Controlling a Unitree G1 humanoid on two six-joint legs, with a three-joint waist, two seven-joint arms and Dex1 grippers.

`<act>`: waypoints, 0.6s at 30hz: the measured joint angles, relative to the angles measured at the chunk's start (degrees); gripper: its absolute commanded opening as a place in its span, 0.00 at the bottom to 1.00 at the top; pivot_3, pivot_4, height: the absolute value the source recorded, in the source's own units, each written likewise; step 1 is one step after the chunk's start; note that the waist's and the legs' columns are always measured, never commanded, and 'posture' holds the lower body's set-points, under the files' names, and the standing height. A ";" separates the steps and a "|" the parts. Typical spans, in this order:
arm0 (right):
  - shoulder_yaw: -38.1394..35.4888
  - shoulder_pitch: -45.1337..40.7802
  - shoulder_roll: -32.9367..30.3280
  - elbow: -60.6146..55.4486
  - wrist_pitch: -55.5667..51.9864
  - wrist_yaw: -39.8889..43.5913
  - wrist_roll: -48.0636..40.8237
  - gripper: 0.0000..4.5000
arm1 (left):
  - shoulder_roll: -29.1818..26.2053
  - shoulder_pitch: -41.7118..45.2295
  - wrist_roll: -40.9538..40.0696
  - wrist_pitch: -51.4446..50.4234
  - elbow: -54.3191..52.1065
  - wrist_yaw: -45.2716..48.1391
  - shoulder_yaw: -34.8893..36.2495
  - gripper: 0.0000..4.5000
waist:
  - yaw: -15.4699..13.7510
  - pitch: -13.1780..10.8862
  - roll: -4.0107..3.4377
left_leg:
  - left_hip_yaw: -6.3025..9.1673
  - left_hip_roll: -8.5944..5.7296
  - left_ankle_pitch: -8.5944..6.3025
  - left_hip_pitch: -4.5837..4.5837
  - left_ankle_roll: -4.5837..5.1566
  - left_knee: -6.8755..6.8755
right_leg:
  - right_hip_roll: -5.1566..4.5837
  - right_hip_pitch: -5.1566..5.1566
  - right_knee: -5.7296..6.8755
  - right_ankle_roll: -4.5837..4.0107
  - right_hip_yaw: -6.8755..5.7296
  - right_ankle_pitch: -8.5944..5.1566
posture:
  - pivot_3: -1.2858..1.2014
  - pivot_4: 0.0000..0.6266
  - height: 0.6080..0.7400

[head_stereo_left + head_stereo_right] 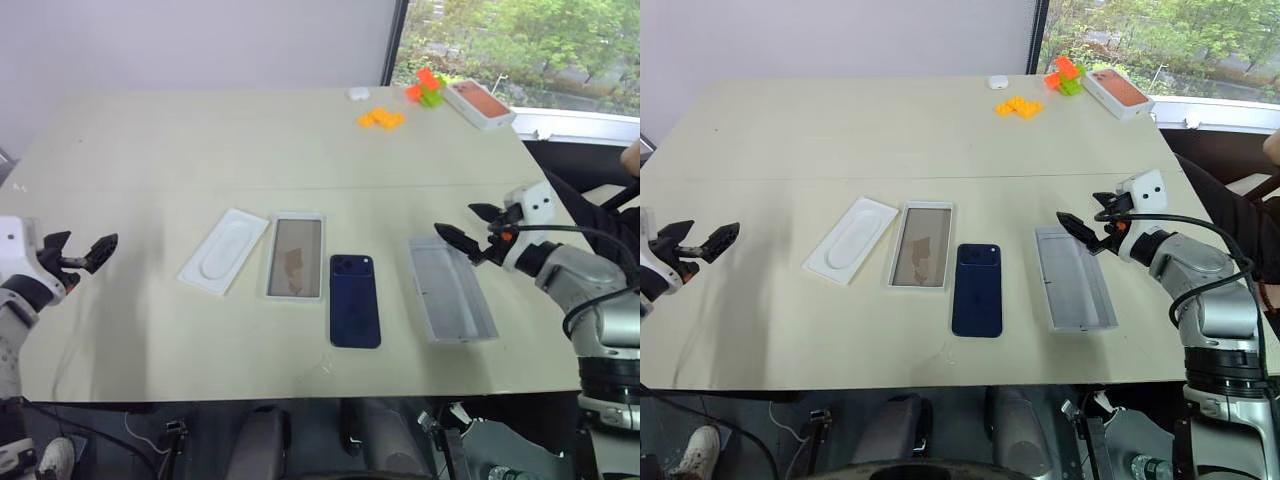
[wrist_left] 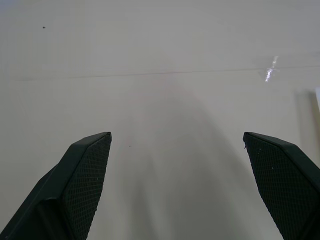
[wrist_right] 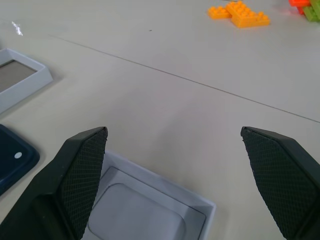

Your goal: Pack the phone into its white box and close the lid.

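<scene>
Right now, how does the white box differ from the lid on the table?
The white box is shallow with a thin rim and lies left of the phone; the lid is deeper, plain pale inside, and lies to the phone's right. The box shows a brownish panel inside; the lid is empty. Both are white, rectangular and face up.

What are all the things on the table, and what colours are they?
Insert: 1, white, leftmost in the near row.
Box: 1, white rim, right of the insert.
Phone: 1, dark blue, middle, back up.
Lid: 1, white, rightmost, open side up.
Bricks: several, orange, far side; red and green ones beside them.
Orange-topped box: 1, white, far right corner.
Table: 1, beige.
Left gripper: black, open, empty.
Right gripper: black, open, over the lid's far end.
</scene>
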State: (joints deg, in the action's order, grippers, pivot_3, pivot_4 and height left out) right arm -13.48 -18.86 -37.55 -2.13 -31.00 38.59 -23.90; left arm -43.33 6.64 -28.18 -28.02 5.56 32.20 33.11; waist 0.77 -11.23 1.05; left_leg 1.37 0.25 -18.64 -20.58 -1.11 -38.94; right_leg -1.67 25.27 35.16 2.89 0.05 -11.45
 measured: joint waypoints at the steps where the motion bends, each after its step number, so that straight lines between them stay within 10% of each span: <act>1: 0.01 0.00 0.02 0.00 0.00 0.00 0.00 0.99 | 0.00 0.00 0.00 0.00 0.00 -0.01 0.00 0.99 | 0.00 0.00 0.00 | 0.00 0.00 0.00 0.00 0.00 0.00 | 0.00 0.00 0.00 0.00 0.00 0.00 | 0.52 0.24 1.00; 18: -1.29 0.05 -0.89 0.11 0.19 0.48 0.04 0.99 | 6.12 -2.03 -2.60 -2.88 -8.77 -4.87 0.19 0.99 | -0.02 0.01 0.01 | -0.03 0.00 0.00 0.01 0.00 -0.02 | 0.01 -0.02 0.03 0.00 0.02 0.01 | 0.52 0.24 1.00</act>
State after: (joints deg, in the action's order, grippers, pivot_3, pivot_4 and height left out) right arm -14.77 -18.81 -38.45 -2.02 -30.81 39.06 -23.86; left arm -37.21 4.61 -30.77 -30.90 -3.21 27.33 33.30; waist 0.75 -11.23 1.05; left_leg 1.34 0.26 -18.64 -20.57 -1.11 -38.96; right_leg -1.66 25.25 35.18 2.89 0.07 -11.44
